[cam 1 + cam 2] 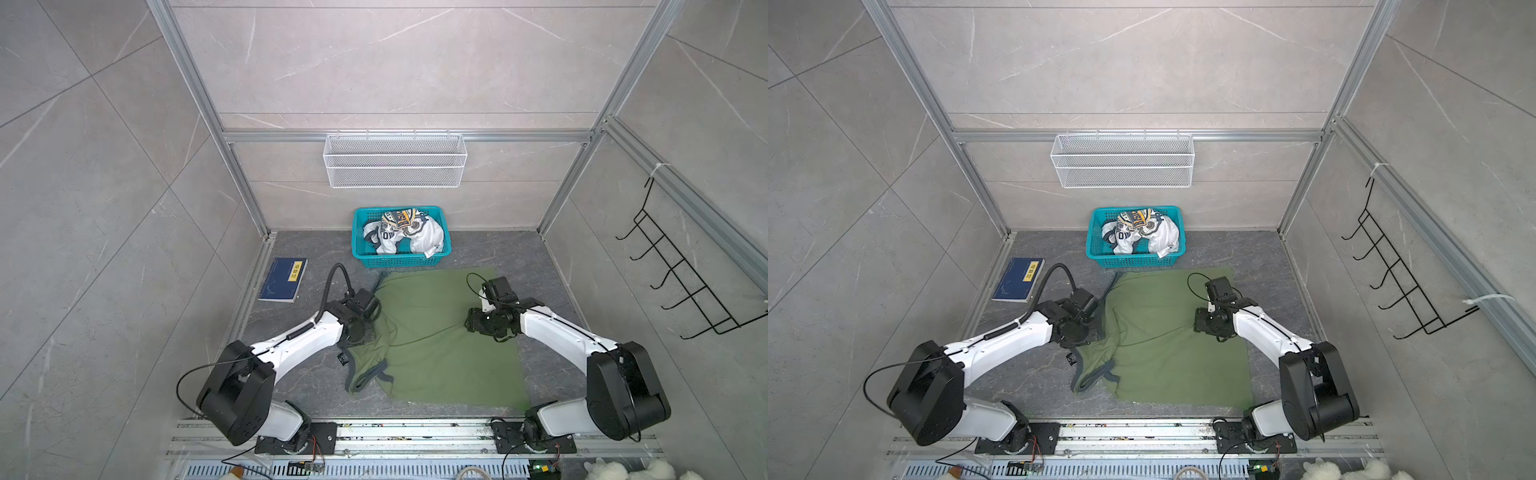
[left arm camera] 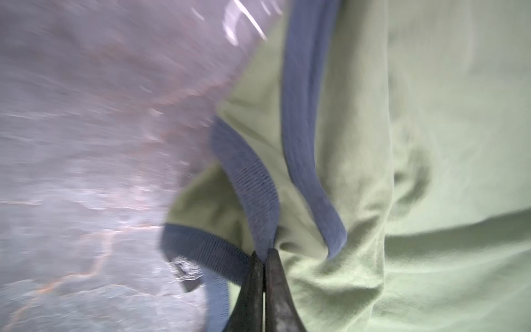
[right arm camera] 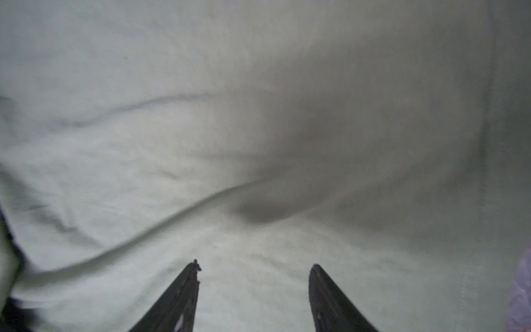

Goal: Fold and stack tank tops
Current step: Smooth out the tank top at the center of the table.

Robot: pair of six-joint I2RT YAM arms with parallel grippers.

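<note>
The olive green tank top (image 1: 440, 353) (image 1: 1175, 357) lies spread on the dark table in both top views, its trimmed straps (image 1: 368, 376) bunched at the near left. My left gripper (image 2: 264, 254) is shut on a strip of the navy-grey armhole trim (image 2: 253, 184) at the shirt's left edge; in a top view the wrist (image 1: 359, 318) hides the jaws. My right gripper (image 3: 254, 266) stands open just above the green cloth (image 3: 258, 143), over the shirt's right half (image 1: 473, 324), with nothing between its fingers. The white tank top (image 1: 401, 239) (image 1: 1142, 237) lies crumpled in the basket.
A teal plastic basket (image 1: 356, 249) stands at the back behind the green shirt. A blue book (image 1: 283, 279) lies at the left. A white wire basket (image 1: 395, 160) hangs on the back wall and a black hook rack (image 1: 681, 286) on the right wall.
</note>
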